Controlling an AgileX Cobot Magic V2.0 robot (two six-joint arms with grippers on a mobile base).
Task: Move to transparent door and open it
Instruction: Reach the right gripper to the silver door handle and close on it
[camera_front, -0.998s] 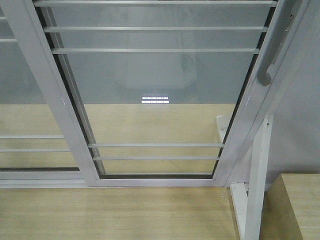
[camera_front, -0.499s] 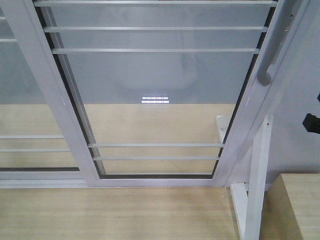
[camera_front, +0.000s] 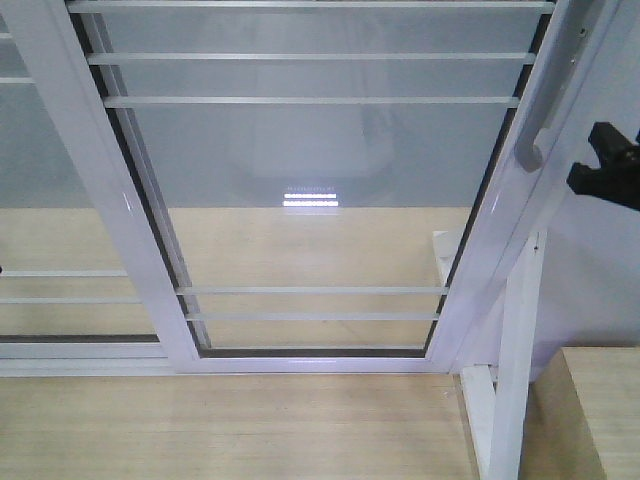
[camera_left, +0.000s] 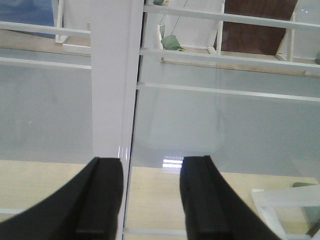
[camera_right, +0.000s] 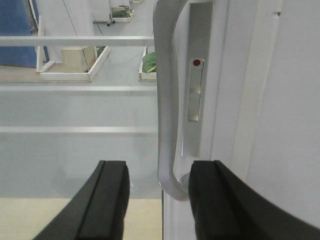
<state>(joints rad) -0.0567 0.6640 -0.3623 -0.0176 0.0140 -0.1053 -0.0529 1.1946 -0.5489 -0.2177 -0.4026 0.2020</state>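
Nearest, the right gripper (camera_right: 159, 197) gapes empty, with the lower end of the curved silver handle (camera_right: 167, 100) between its fingers. The left gripper (camera_left: 151, 195) is spread too, holding nothing, facing a white stile (camera_left: 112, 75). The transparent door (camera_front: 310, 180) stands just beyond, handle on its right.

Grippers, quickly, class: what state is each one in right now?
Left gripper: open, holding nothing.
Right gripper: open, holding nothing, facing the door handle.
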